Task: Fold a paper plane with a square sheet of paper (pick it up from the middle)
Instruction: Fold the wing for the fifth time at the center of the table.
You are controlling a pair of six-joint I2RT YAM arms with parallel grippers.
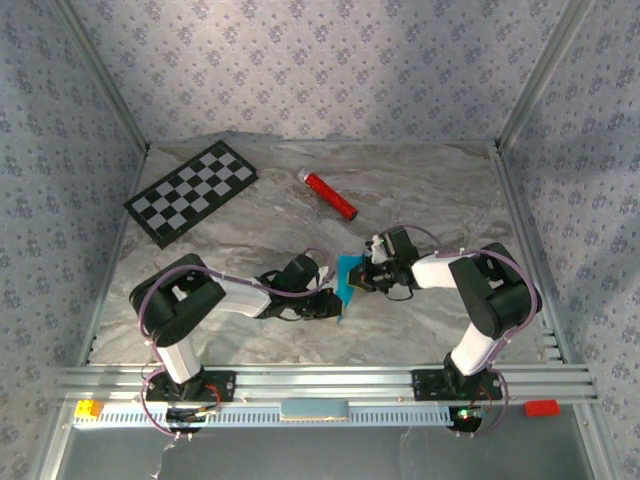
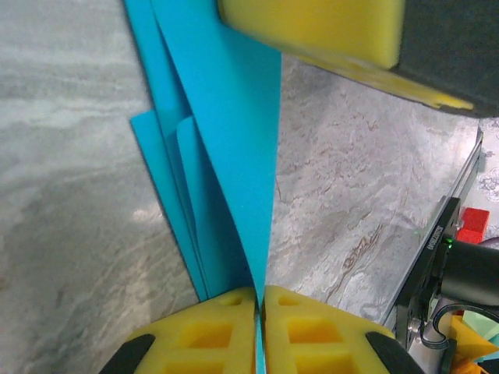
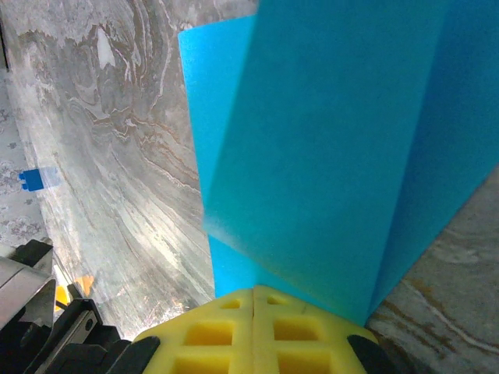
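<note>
— Since the grey-veined, marble-patterned tabletop is the biggest thing in the overhead view, what lies on it?

— A flat black-and-white checkerboard panel sits tilted at upper left. Below the middle of the frame is the thin bright cyan-blue sheet of paper, between the two arms.

— How does that paper look?

— Plain, matte and unmarked. It is no longer flat: the left wrist view shows it as several overlapping layers with straight creases, narrowing toward the bottom of the frame, and it stands up off the table. From the right wrist it is a broad smooth panel with a folded flap at its left.

— And the grippers?

— The left gripper has its yellow waffle-textured foam pads pressed together on the paper's narrow end, with a blue sliver in the seam. The right gripper has its pads closed with no gap, and the paper rises straight from them. Overhead, the left and right tips meet the sheet from either side.

— Anything smaller?

— A glossy red cylinder lies apart at upper centre.
</note>
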